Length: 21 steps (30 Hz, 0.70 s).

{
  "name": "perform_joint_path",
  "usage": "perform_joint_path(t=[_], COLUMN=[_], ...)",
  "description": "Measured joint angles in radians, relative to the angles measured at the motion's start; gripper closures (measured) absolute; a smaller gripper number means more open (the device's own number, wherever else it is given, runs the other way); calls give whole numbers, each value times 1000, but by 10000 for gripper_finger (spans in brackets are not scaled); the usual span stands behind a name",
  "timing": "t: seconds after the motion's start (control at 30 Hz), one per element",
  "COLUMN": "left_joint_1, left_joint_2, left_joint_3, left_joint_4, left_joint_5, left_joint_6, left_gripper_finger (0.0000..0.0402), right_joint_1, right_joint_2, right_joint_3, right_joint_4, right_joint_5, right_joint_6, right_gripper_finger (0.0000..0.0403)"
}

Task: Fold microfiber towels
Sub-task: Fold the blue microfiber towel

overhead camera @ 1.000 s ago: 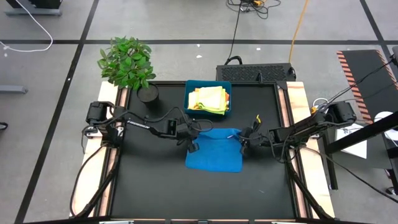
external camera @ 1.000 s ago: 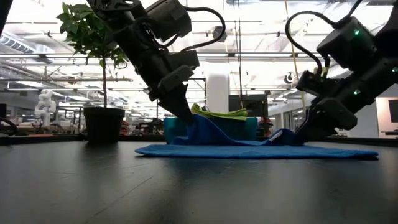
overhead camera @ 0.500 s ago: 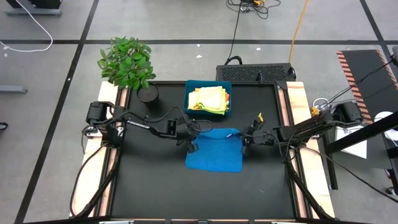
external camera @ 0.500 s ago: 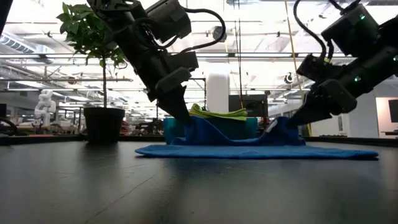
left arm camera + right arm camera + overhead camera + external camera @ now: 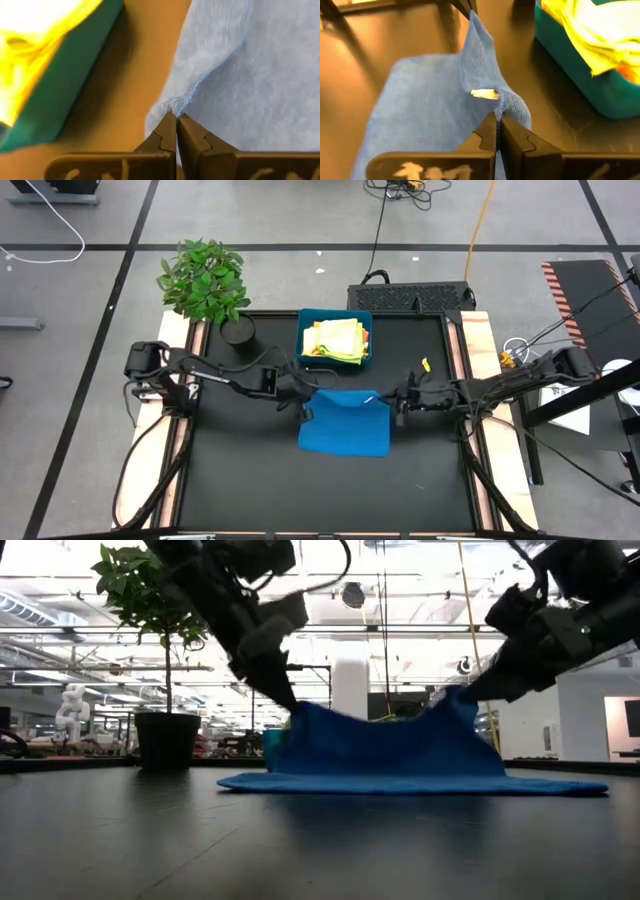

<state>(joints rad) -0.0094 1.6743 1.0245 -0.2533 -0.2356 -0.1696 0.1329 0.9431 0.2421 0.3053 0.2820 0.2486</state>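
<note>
While the left gripper (image 5: 303, 398) pinched one far corner of the soft blue microfiber towel (image 5: 345, 423), lifted mid-table, near edge flat, the right gripper (image 5: 398, 399) clamped the other far corner.

Bright overhead light; arms backlit (wrist views blurred).

Blue towel (image 5: 345, 423); teal tray (image 5: 306, 332) w/ yellow, lime, orange cloths (image 5: 338, 338); black table (image 5: 240, 480).

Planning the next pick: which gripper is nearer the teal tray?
Left. The left gripper pinches the blue towel's corner just below the teal tray; the right gripper holds the opposite corner, farther off.
</note>
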Motion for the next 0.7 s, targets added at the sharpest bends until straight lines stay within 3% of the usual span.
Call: perform_joint_path(t=[0.27, 0.47, 0.7], left_joint_1=[-14, -9, -9], left_joint_2=[-69, -73, -73], left_joint_3=[1, 0, 0], left_joint_4=[-37, -135, -162], left_joint_5=[-11, -81, -81], left_joint_6=[51, 79, 117], left_gripper_finger=[398, 396, 394], right_joint_1=[6, 13, 13], right_joint_2=[-127, -155, -155], right_joint_3=[23, 132, 211], right_joint_4=[-69, -367, -623], right_joint_5=[-25, -24, -78], right_joint_6=[-3, 9, 73], right_gripper_finger=[402, 402, 402])
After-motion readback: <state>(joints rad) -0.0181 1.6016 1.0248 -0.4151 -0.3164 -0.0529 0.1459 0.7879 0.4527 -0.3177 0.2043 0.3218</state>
